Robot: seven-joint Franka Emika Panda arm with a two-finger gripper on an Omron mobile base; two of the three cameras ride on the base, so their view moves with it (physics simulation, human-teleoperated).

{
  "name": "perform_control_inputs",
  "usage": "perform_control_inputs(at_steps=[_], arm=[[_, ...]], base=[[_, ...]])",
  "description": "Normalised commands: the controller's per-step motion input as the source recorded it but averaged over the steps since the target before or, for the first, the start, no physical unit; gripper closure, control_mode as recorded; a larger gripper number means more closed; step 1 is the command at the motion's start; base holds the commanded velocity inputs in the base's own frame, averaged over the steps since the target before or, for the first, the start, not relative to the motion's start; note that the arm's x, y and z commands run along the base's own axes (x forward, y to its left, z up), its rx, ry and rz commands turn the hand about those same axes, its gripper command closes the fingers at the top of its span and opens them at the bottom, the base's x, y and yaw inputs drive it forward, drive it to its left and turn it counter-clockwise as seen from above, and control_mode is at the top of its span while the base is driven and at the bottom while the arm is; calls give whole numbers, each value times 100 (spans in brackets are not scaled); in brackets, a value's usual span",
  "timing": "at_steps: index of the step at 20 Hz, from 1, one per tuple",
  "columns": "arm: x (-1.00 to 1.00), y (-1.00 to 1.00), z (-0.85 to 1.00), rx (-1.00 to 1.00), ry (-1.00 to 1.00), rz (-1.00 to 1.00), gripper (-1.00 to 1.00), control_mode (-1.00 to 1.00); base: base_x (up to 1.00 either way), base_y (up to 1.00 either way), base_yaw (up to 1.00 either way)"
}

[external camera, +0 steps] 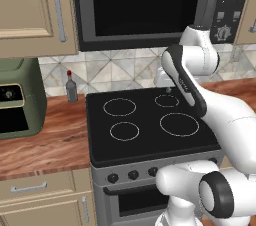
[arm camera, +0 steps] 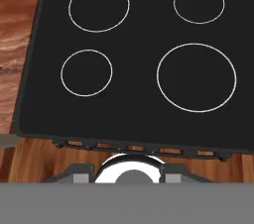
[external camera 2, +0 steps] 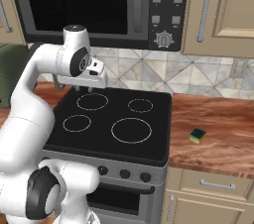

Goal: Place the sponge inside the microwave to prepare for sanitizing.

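Note:
The sponge [external camera 2: 197,136], a small yellow block with a green top, lies on the wooden counter right of the stove, far from my hand. The microwave [external camera: 145,5] [external camera 2: 84,0] hangs above the stove, its dark glass door shut and its grey handle upright beside the button panel. My gripper [external camera: 168,89] [external camera 2: 83,88] hovers over the back of the stove, below the microwave, pointing down. Its two short fingers stand a little apart with nothing between them. The hand view looks straight down on the stove top [arm camera: 134,59].
The black stove [external camera: 150,120] has several burner rings and knobs along its front. An olive-green appliance [external camera: 17,102] stands at the left, with a small bottle [external camera: 71,87] against the tiled wall. Wood cabinets flank the microwave. Wooden counter [external camera 2: 218,119] runs right of the stove.

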Motion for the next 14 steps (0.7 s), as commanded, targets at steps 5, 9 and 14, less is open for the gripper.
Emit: perform_control_inputs(at_steps=[5, 9, 14], arm=[[-14, -4, 0, -1, -6, -4, -100, -100], [-31, -37, 22, -10, -28, -12, -100, -100], [-30, -66, 39, -1, -16, -25, -100, -100]], base=[[0, 0, 0], [0, 0, 0], [0, 0, 0]])
